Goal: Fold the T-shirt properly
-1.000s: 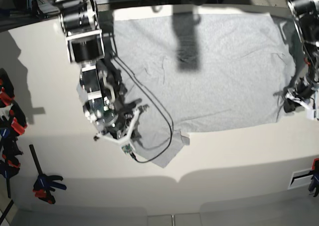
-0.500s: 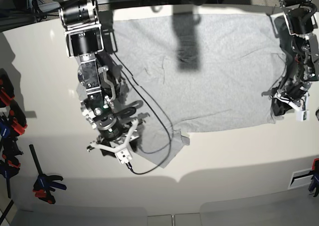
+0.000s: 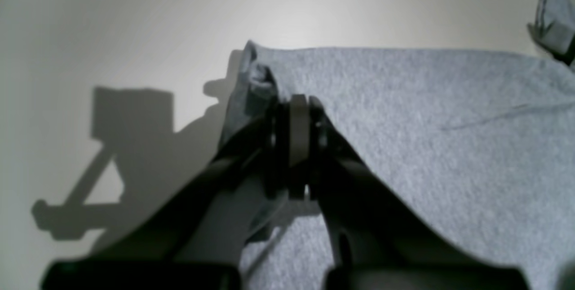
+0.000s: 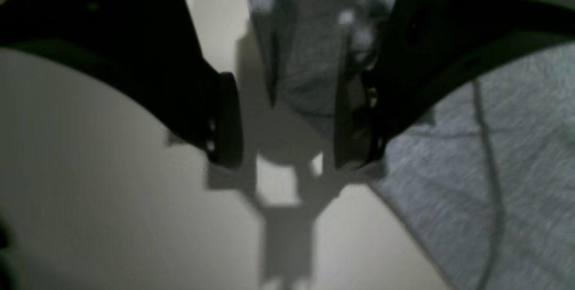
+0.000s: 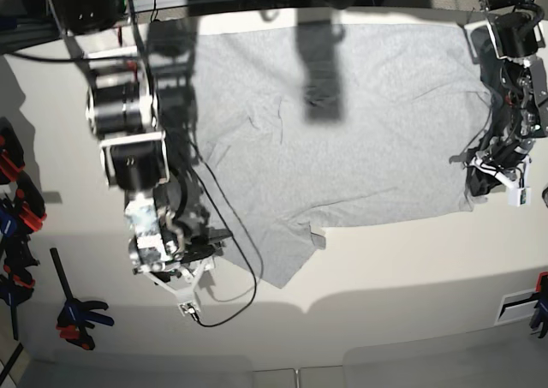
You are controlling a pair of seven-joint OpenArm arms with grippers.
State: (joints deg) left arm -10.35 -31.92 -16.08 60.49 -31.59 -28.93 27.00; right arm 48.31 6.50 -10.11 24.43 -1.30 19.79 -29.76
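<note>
T-shirt (image 5: pixel 342 122), plain grey side up, lies spread across the far half of the white tabletop (image 5: pixel 394 277). At its hem corner, the left gripper (image 3: pixel 294 115) is clenched on a fabric fold. The right gripper (image 4: pixel 280 119) hangs released, jaws apart, above bare tabletop beside a sleeve.

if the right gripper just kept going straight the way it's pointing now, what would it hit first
Probably the bare table. The right gripper points down with its fingers apart; the T-shirt edge lies beside one of them. Depth is unclear.
</note>
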